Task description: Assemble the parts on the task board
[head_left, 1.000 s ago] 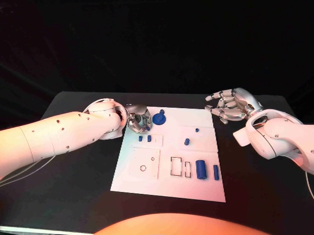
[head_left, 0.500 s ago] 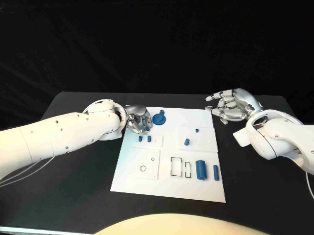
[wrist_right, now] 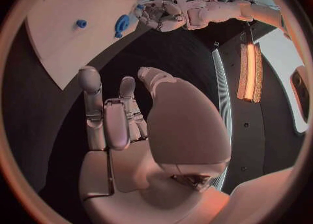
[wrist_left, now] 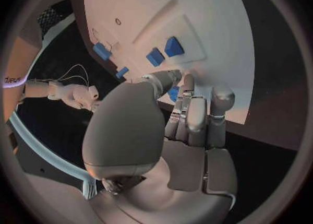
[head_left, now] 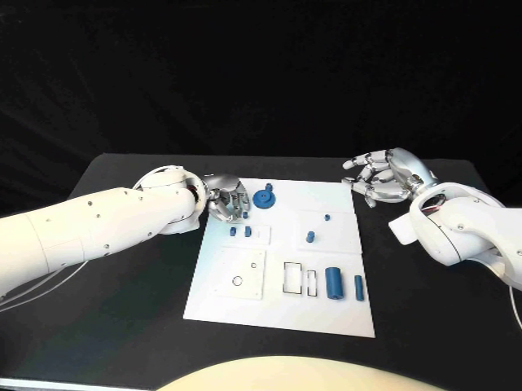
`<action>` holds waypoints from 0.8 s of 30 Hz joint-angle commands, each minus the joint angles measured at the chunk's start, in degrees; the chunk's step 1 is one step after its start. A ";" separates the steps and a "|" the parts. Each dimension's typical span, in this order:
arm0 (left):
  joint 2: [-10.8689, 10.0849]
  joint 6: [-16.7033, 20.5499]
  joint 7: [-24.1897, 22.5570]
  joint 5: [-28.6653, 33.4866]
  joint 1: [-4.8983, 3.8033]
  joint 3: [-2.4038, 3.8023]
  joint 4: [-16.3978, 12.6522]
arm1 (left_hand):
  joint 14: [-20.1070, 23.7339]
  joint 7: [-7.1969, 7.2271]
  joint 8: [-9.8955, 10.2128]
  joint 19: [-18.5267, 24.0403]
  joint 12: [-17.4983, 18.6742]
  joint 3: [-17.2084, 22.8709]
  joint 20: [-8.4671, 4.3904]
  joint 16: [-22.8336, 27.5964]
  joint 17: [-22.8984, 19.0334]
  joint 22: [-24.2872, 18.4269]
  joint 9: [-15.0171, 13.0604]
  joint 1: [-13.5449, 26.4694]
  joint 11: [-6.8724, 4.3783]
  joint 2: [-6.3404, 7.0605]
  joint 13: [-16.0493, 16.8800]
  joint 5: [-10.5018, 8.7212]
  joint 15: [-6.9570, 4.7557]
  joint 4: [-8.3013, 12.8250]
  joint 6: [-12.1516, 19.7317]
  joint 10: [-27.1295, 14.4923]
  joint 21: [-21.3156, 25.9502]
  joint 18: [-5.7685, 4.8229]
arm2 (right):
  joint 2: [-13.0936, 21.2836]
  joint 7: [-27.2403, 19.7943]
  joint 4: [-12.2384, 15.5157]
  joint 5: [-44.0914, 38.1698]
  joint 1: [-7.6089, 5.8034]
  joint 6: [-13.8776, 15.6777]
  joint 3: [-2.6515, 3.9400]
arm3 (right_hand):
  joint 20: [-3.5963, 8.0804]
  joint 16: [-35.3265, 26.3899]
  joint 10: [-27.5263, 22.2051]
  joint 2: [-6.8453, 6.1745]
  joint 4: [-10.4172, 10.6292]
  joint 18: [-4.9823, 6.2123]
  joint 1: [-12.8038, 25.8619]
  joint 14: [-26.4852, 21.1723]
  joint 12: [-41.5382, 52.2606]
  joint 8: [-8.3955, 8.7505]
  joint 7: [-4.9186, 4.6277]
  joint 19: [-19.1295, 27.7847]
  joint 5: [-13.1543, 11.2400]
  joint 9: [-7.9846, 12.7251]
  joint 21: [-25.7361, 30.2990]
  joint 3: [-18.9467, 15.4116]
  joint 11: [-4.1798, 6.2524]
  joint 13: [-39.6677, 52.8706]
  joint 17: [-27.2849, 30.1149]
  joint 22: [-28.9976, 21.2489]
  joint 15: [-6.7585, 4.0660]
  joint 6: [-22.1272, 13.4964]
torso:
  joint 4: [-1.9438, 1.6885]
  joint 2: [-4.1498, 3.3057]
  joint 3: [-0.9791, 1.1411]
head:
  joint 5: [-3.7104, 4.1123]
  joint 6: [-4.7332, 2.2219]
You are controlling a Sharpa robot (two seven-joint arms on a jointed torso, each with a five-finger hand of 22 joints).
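The white task board [head_left: 331,314] lies mid-table. A blue round part with a knob [head_left: 265,198] sits at its far left corner. My left hand [head_left: 228,200] is just left of that part with its fingers curled in. The left wrist view shows a bit of blue [wrist_left: 172,94] at the fingertips [wrist_left: 195,114], and contact is unclear. My right hand [head_left: 382,174] hovers off the board's far right corner, fingers apart and holding nothing. Two small blue blocks [head_left: 239,231], two small pegs [head_left: 310,236] and two blue cylinders [head_left: 334,282] rest on the board.
Nearer me the board has a small ring [head_left: 237,281] and two rectangular slots [head_left: 292,277]. Black table [head_left: 120,309] surrounds the board on all sides. A thin cable [head_left: 26,289] runs under my left arm.
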State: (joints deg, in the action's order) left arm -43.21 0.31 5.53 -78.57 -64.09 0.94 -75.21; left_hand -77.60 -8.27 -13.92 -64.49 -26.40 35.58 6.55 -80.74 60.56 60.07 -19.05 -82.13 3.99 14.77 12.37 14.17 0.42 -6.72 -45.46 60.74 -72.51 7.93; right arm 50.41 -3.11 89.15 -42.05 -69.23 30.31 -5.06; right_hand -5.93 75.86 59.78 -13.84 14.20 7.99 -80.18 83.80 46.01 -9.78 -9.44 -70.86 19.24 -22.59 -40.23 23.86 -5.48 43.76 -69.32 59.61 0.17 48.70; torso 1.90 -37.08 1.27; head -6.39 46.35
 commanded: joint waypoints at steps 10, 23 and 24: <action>-3.66 3.42 -2.63 10.09 -0.09 1.49 -0.92 | 6.39 -1.25 -0.47 7.13 2.32 0.65 0.73 4.42 -9.83 -7.20 -0.10 -0.26 1.51 0.05 0.08 0.28 1.14 0.25 -2.23 -3.09 5.30 1.03 | -0.72 5.28 -2.16 -23.45 0.03 -11.83 0.01 | -0.02 -1.31 -0.85 -2.03 -6.08 0.49 -1.52 0.33 -25.47 -2.35 0.08 -1.60 -2.44 -0.60 -2.26 6.05 0.38 -23.33 1.47 3.34 0.25 4.91 | -0.01 0.05 0.01 | 1.37 -0.80; -8.19 8.94 -21.12 53.40 -0.32 2.53 -4.25 | 20.89 -2.88 -0.91 16.89 -0.20 -2.36 2.51 17.85 -28.34 -17.79 0.18 0.50 3.53 -1.17 1.43 0.08 3.03 -0.46 -3.06 -8.16 16.81 2.60 | -3.96 12.01 -4.33 -48.02 1.15 -14.97 -0.27 | -0.25 1.45 0.10 -2.71 -7.35 -0.42 0.84 1.80 -32.31 -1.88 0.21 -3.81 -5.09 -0.06 -7.93 5.18 -0.13 -30.72 -1.68 7.64 0.69 5.57 | -0.04 -0.06 0.01 | 3.16 -1.72; -8.37 8.68 -22.00 55.48 -0.32 2.54 -4.55 | 20.95 -2.90 -0.93 16.89 -0.26 -2.41 2.52 17.98 -28.43 -17.86 0.18 0.48 3.54 -1.24 1.44 0.10 3.05 -0.45 -3.06 -8.19 16.92 2.61 | -4.29 12.32 -4.56 -48.75 1.28 -14.88 -0.29 | -0.25 1.63 0.09 -2.66 -7.39 -0.49 0.83 1.89 -32.45 -1.85 0.20 -4.00 -5.15 -0.03 -8.36 5.14 -0.14 -30.90 -1.91 7.90 0.70 5.58 | -0.03 -0.05 0.01 | 3.19 -1.72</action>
State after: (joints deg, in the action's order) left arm -51.44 7.76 -8.49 -39.86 -64.34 3.42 -79.23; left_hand -57.11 -10.95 -14.97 -47.88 -26.40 33.51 9.00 -62.93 32.22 42.29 -18.94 -81.60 7.47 14.04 13.81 14.17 3.49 -7.19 -48.55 52.93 -55.80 9.93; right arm 46.45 6.08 84.83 -81.85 -68.08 17.60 -5.35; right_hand -6.19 77.39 59.92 -16.44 6.96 7.97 -79.76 83.85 13.82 -11.74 -9.14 -74.53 14.28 -22.68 -48.45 29.33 -5.33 12.96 -71.21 67.47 0.60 54.16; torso 1.83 -37.10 1.27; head -3.38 44.76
